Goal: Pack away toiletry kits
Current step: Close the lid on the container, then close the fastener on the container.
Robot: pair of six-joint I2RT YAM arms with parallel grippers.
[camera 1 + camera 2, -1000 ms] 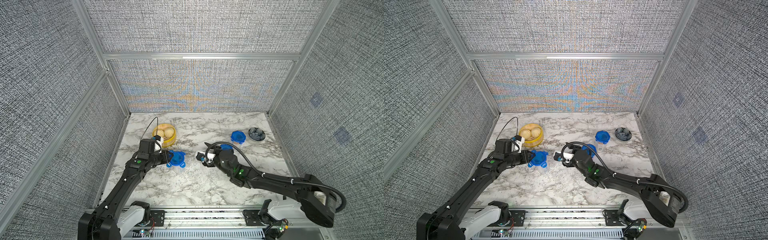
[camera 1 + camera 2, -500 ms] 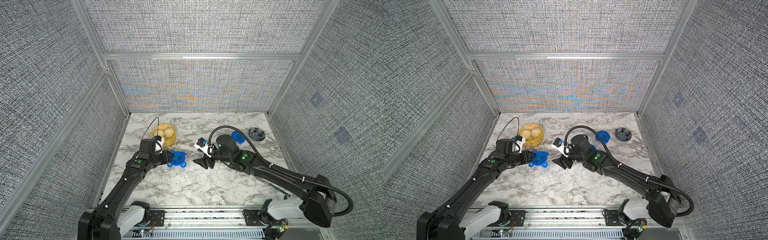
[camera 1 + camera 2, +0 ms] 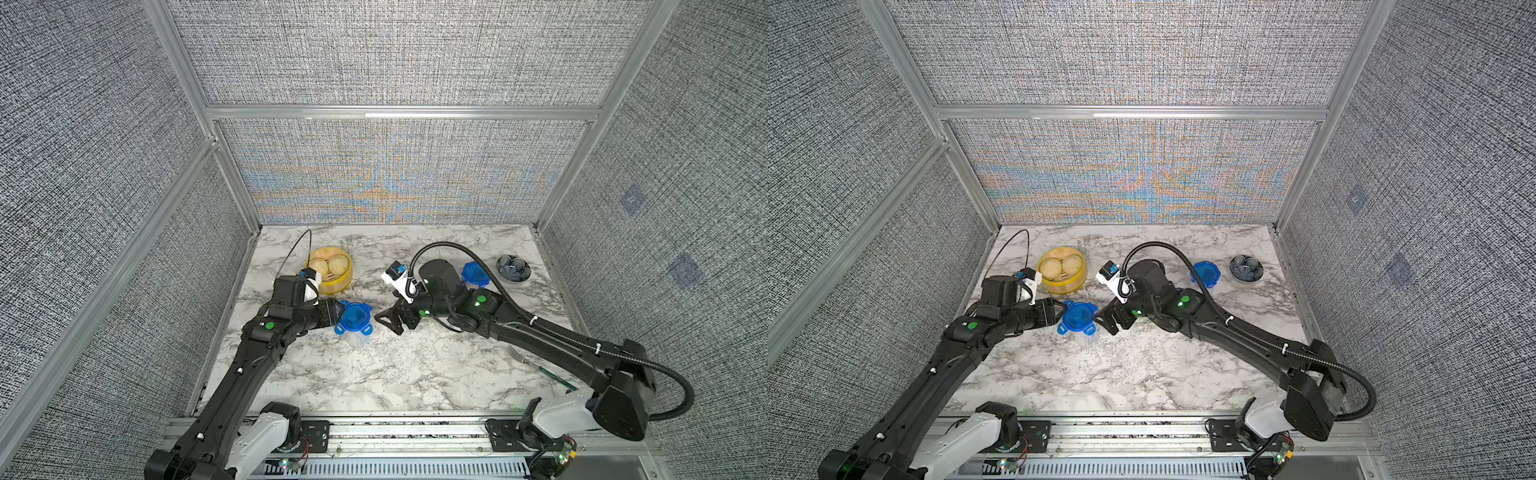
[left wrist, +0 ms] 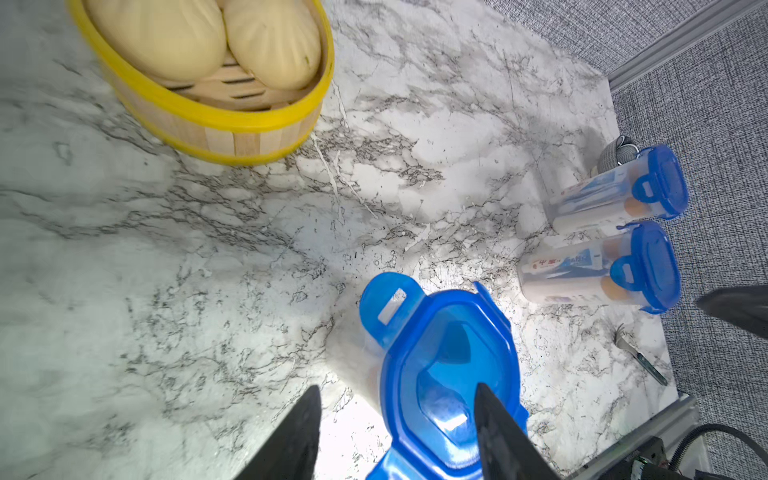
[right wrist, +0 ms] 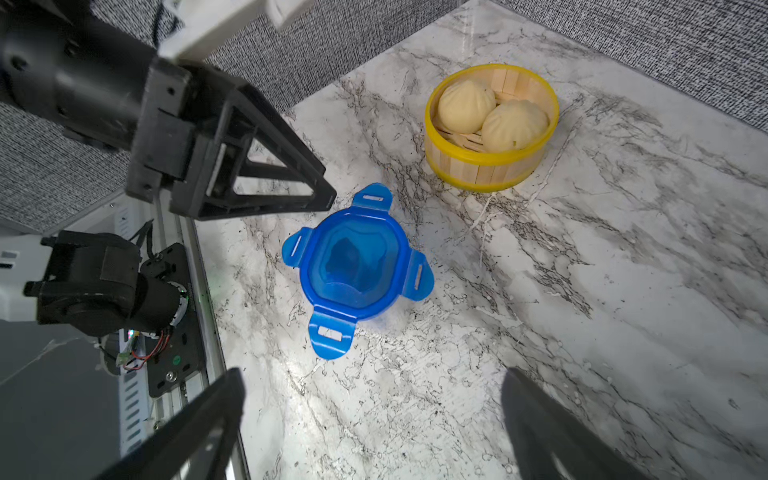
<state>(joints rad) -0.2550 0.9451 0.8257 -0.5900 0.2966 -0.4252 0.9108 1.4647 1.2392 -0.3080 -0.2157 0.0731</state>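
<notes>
1. Standing upright a little left of the middle of the marble table [image 3: 374,382], a clear jar [image 3: 358,338] carries a blue lid [image 5: 353,266] laid over its mouth.
2. All four tabs of that lid flare outward rather than lying down against the jar wall. Only a dim shape shows through the blue plastic, so what the jar holds cannot be told.
3. The left gripper [image 3: 1061,314] is at the lid's height on the jar's left side with its jaws parted and nothing clamped between them. In the left wrist view one finger [image 4: 494,432] overlaps the lid's near edge and the other sits beside the jar. Whether either finger touches the lid cannot be told.
4. The right gripper [image 3: 385,325] faces the jar from the opposite side. Its jaws are spread wide and empty, near the lid but apart from it.
5. Two more jars [image 4: 598,270] stand just beside each other toward the right rear of the table, each with its blue lid clipped down. Through the clear walls each shows a toothpaste tube [image 4: 569,262] and an orange-capped bottle [image 4: 609,286]. In the top views the right arm hides one of these jars.
6. A bamboo steamer [image 5: 486,172] sits behind the unclipped jar, near it but not touching, and holds two buns [image 5: 465,106] side by side.
7. A dark bowl [image 3: 514,268] rests at the right rear, just beyond the clipped jars.
8. A fork [image 3: 517,356] lies flat on the marble near the right arm, toward the front right.
</notes>
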